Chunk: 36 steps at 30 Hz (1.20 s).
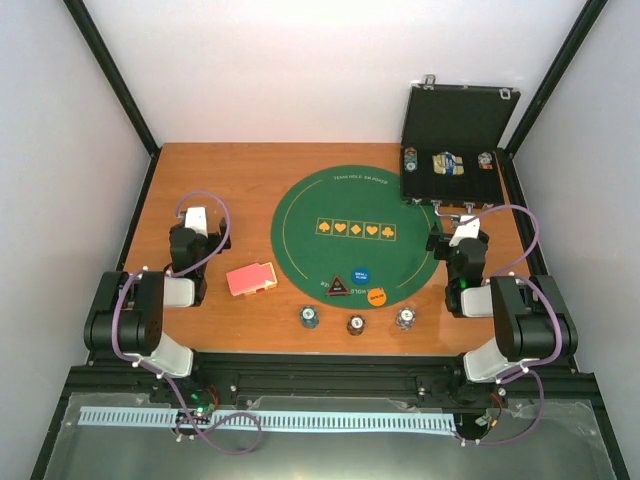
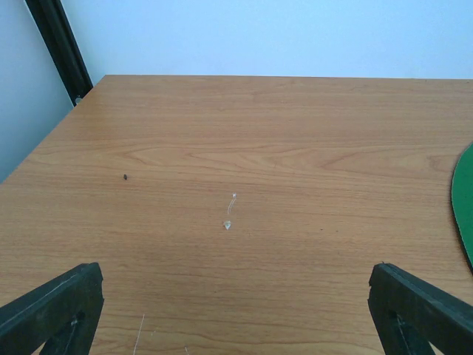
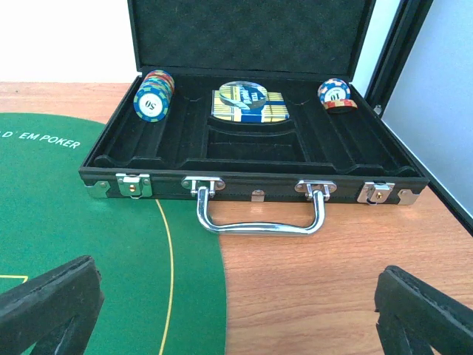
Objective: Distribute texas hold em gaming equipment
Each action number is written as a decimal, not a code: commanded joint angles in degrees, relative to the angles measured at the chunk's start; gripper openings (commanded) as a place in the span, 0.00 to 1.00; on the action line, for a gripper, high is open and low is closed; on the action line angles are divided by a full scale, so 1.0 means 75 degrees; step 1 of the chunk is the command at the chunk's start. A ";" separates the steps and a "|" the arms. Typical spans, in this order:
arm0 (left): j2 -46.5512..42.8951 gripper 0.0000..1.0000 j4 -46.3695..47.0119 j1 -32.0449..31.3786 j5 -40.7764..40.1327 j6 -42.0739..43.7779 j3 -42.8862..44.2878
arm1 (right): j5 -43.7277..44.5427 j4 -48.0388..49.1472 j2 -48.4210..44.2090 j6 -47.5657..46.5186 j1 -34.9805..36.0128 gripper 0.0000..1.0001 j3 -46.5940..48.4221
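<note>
Red card stack [image 1: 251,279] flat on bare wood, left of green mat [image 1: 300,215]. Blue disc [image 1: 361,273], orange disc [image 1: 377,295] and dark triangle [image 1: 338,287] clustered at mat's near edge. Three chip stacks [image 1: 355,325] in a row in front; more chips [image 3: 153,95] sit in the open case [image 3: 244,166].

mat [image 2: 465,200] — cut by right edge | case lid [image 3: 251,29] — cropped at top | chip stacks [image 1: 310,317] — faces unreadable
</note>
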 commanded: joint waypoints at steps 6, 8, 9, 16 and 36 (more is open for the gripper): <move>-0.0015 1.00 0.0137 0.0033 -0.0017 -0.0100 0.0140 | -0.0008 0.0248 -0.0001 -0.0058 -0.0012 1.00 0.0088; -0.0011 1.00 0.0105 0.0032 -0.0008 -0.0099 0.0156 | -0.0019 0.0227 -0.0015 -0.0049 -0.0023 1.00 0.0078; -0.0032 1.00 0.0152 0.0031 -0.0013 -0.0108 0.0124 | 0.0052 0.0258 -0.0041 -0.0037 -0.0024 1.00 0.0091; -0.0500 1.00 -0.5666 0.0193 0.0612 0.0292 0.3441 | 0.3071 -0.6410 -0.0580 0.1562 -0.0102 1.00 0.3416; -0.2299 1.00 -1.2834 0.1189 0.2942 0.2305 0.6050 | 0.1320 -1.0275 -0.1391 0.3119 0.5520 0.93 0.4754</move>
